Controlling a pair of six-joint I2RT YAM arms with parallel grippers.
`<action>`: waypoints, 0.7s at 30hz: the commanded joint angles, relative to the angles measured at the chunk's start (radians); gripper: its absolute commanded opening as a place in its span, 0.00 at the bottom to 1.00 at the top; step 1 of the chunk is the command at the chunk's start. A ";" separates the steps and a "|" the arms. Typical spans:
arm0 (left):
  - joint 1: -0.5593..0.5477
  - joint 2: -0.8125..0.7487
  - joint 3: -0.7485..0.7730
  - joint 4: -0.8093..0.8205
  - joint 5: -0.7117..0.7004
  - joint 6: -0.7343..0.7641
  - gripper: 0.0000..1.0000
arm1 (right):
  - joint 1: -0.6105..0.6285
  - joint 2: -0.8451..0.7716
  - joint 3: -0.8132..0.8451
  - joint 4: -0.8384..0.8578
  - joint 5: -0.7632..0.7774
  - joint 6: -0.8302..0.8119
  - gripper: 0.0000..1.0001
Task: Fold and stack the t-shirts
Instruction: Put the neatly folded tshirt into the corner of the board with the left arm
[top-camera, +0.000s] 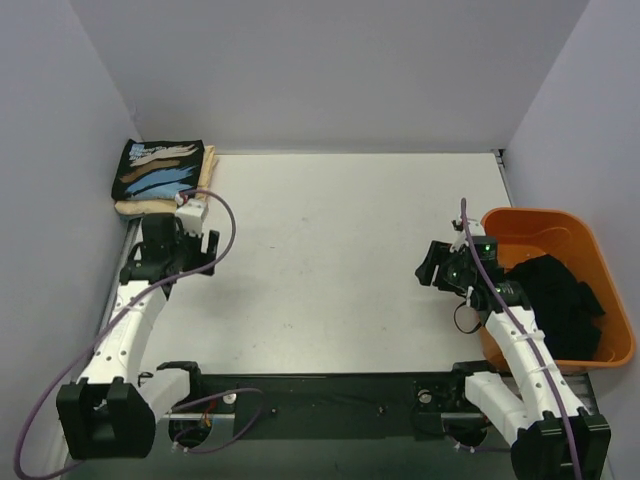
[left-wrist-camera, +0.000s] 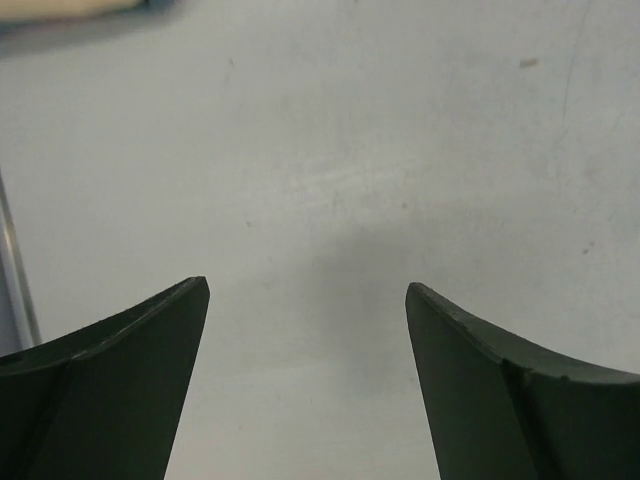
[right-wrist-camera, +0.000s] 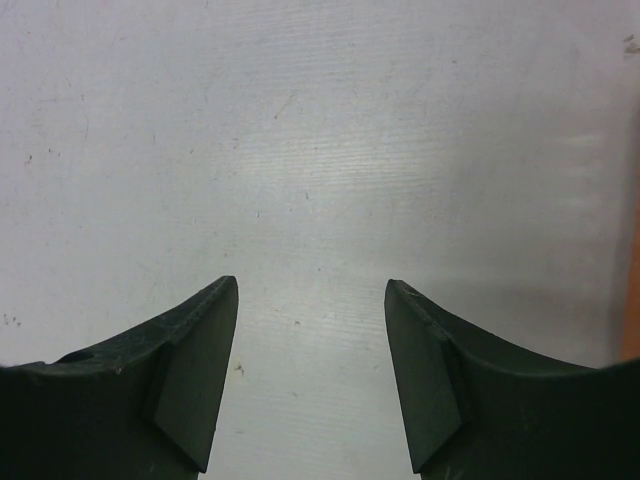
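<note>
A folded black t-shirt with a blue, white and tan brush-stroke print (top-camera: 156, 169) lies on top of a folded pale yellow-tan t-shirt (top-camera: 205, 172) at the table's far left corner. A crumpled black t-shirt (top-camera: 558, 300) lies inside the orange bin (top-camera: 520, 222) at the right. My left gripper (top-camera: 183, 232) is open and empty just in front of the stack; in the left wrist view (left-wrist-camera: 307, 288) only bare table lies between its fingers. My right gripper (top-camera: 432, 266) is open and empty left of the bin, over bare table in the right wrist view (right-wrist-camera: 311, 283).
The white table (top-camera: 340, 250) is walled at the back and both sides. The orange bin's edge (right-wrist-camera: 631, 300) shows at the right of the right wrist view. A sliver of the tan t-shirt (left-wrist-camera: 70, 8) shows at the left wrist view's top left.
</note>
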 joint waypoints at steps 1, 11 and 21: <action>-0.025 -0.207 -0.270 0.218 -0.099 -0.134 0.91 | -0.001 -0.060 -0.090 0.219 0.002 0.001 0.56; -0.019 -0.327 -0.442 0.338 -0.142 -0.198 0.92 | 0.001 -0.063 -0.245 0.388 0.051 0.021 0.56; -0.028 -0.341 -0.514 0.471 -0.208 -0.258 0.93 | -0.002 -0.145 -0.337 0.449 0.091 0.031 0.57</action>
